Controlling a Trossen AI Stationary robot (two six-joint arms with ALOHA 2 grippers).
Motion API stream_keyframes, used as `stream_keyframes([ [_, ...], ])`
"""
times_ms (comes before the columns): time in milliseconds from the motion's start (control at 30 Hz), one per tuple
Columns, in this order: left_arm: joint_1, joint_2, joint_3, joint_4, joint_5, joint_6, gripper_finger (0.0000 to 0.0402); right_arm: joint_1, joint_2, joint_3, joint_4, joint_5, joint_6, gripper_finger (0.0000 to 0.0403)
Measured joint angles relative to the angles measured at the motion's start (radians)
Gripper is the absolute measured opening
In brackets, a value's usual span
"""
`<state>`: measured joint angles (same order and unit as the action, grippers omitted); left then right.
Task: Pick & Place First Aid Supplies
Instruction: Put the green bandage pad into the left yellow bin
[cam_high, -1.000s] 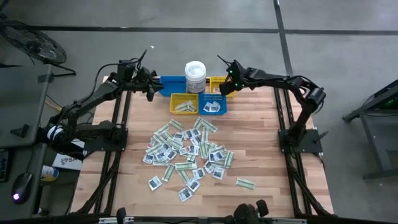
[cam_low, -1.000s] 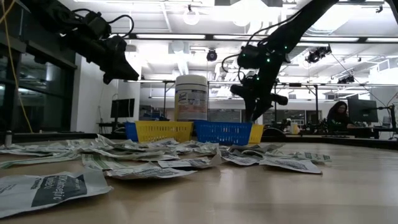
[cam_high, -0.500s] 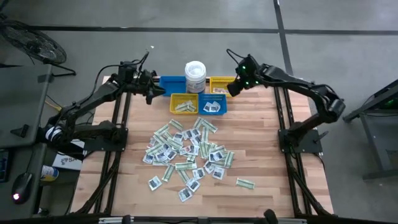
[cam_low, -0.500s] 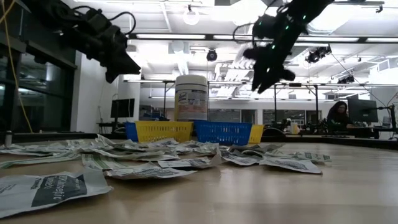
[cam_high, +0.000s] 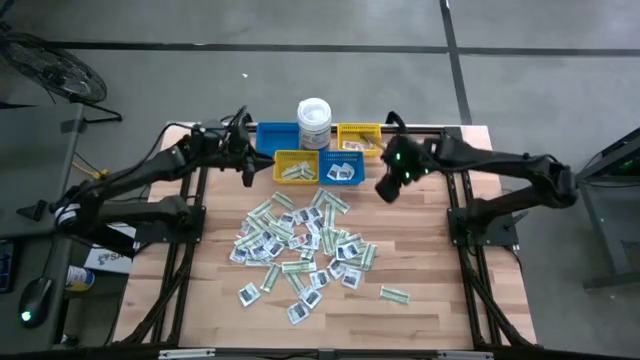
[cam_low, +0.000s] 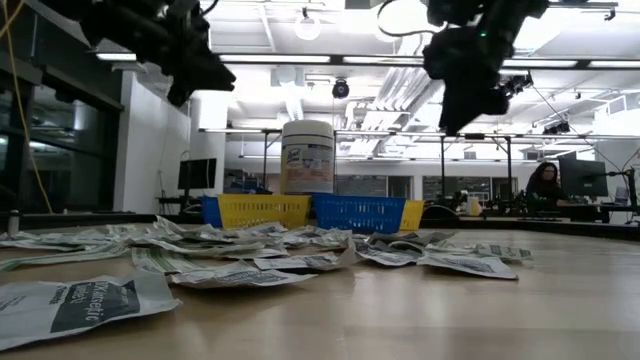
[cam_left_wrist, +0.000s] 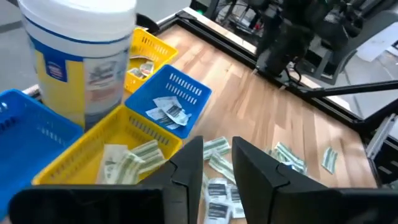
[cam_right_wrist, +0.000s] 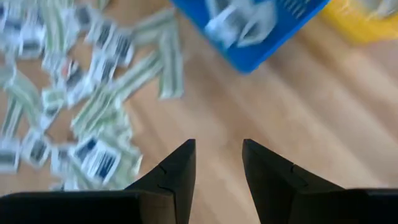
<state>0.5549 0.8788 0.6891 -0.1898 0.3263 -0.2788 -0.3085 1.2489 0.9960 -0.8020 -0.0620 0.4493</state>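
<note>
Lying beneath right fingers (cam_right_wrist: 214, 163): bare table top

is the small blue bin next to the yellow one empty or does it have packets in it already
Not empty. The small blue bin holds a few white square packets with dark print, seen in the left wrist view and from above; most of its floor is bare.

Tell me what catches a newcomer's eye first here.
A heap of packets sprawls over the middle of the wooden table, with a few strays nearer the front edge. Behind it stand small yellow and blue bins and a white tub at the far edge. Both grippers hang empty and open above the table: the left gripper beside the bins, the right gripper at the heap's far right.
</note>
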Motion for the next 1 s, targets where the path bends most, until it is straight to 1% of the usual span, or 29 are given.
stream_keyframes([
  [133,-0.118,0.000,0.000,0.000,-0.088,-0.057,0.0087,0.130,-0.021,-0.070,0.013,0.001,0.037,0.0126],
  [267,-0.221,0.000,0.000,0.001,-0.186,-0.082,0.0087,0.253,-0.020,-0.158,0.068,0.002,0.053,0.0126],
  [400,-0.304,0.000,0.000,0.014,-0.257,-0.129,0.0087,0.363,-0.020,-0.244,0.188,0.003,0.105,0.0126],
  [533,-0.368,0.000,0.000,0.013,-0.311,-0.131,0.0087,0.459,-0.020,-0.322,0.352,0.066,0.119,0.0126],
  [700,-0.413,0.000,0.000,0.009,-0.317,-0.142,0.0087,0.569,-0.003,-0.380,0.494,0.184,0.103,0.0126],
  [800,-0.438,0.000,0.000,0.005,-0.317,-0.143,0.0087,0.621,0.031,-0.381,0.513,0.250,0.113,0.0126],
  [1000,-0.465,0.000,0.000,0.007,-0.318,-0.145,0.0087,0.666,0.144,-0.324,0.517,0.291,0.129,0.0126],
])
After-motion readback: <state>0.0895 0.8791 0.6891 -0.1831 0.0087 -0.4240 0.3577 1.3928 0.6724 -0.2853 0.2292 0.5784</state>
